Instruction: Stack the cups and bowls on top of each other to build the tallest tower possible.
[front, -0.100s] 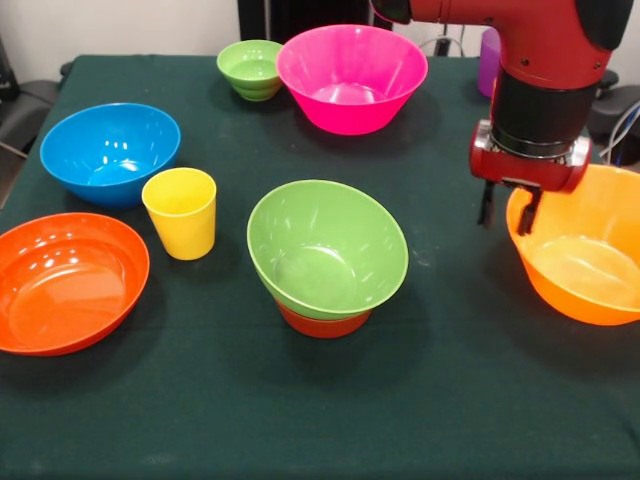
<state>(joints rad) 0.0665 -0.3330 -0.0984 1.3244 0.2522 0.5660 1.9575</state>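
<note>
Shallow orange bowl (68, 280): glossy, wide and low, at the left edge of the dark green cloth-covered surface (200, 400), its rim partly cut off by the frame. Blue bowl (110, 152): glossy, round, deeper, behind it. Yellow cup (181, 212): smooth tumbler, upright, just beside the blue bowl and near the orange one. Small green bowl (250, 68): ribbed outer wall, at the far side, touching or nearly touching the large pink bowl (351, 77), a glossy, steep-walled vessel. Tower (326, 262) at centre: medium green bowl (328, 245) seated tilted on a small red-orange bowl (322, 322), of which only a lower sliver shows. Purple cup (489, 62): mostly hidden behind the red and black arm (545, 60). Tool (509, 212): dark fingers (487, 207) hang slightly parted astride the left rim of the large yellow-orange bowl (585, 255); whether they press the wall cannot be made out. That bowl is cut off at the right edge.
</note>
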